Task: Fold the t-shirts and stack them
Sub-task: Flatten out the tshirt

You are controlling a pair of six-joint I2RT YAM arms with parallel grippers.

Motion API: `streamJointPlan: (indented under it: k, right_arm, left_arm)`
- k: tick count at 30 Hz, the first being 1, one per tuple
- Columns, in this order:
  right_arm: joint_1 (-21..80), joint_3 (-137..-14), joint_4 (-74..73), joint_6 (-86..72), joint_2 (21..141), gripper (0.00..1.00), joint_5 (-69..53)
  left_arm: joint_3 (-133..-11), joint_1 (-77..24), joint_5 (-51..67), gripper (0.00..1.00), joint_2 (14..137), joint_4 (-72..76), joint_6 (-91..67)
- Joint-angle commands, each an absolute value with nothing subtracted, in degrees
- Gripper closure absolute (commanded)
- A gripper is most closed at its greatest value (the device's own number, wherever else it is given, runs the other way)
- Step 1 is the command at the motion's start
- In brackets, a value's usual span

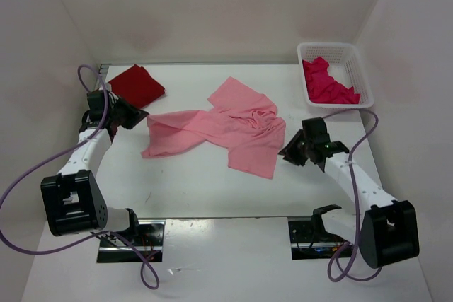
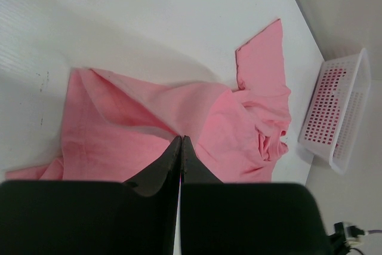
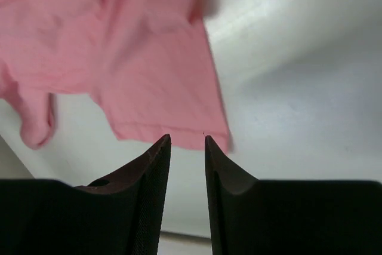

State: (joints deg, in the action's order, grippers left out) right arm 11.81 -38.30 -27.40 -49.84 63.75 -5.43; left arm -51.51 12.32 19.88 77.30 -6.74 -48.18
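Light pink cloth t-shirt (image 1: 226, 126): laid out crumpled.
Left gripper (image 2: 181, 139): fingers are pressed together over it.
Right gripper (image 3: 188, 139): fingers are apart near its hem.

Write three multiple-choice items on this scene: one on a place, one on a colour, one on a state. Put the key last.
1. Where does the crimson-magenta shirt lie?
A. beside the left arm's base
B. in the white basket
C. draped over the right arm

2. What colour is the folded shirt at the far left corner of the table?
A. white
B. light pink
C. dark red

3. How does the right gripper stand?
A. open, holding nothing
B. shut on the pink shirt
C. shut on the basket's rim

Key:
1 B, the top view shows it bunched inside the basket's walls.
2 C, it is a deep red, far darker than the shirt in the middle.
3 A, in the wrist view its jaws stand apart with nothing between them.
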Motion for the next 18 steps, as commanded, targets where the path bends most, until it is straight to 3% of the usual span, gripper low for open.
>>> streamJointPlan:
  k: [1,10,18]
  right_arm:
    - [12.9,-34.1,-30.8,-57.2,59.9,0.65,-7.3]
    - [19.9,-28.9,-29.3,-62.8,60.8,0.56,-6.6]
    - [19.9,-27.6,-24.1,-63.9,66.3,0.55,-6.1]
  left_arm:
    - [-52.7,11.4,19.9,1.0,78.2,-4.5,-47.5]
    - [-51.2,10.4,20.4,1.0,78.9,-3.3,-47.5]
    - [-50.0,10.4,20.4,1.0,80.1,-2.2,-47.5]
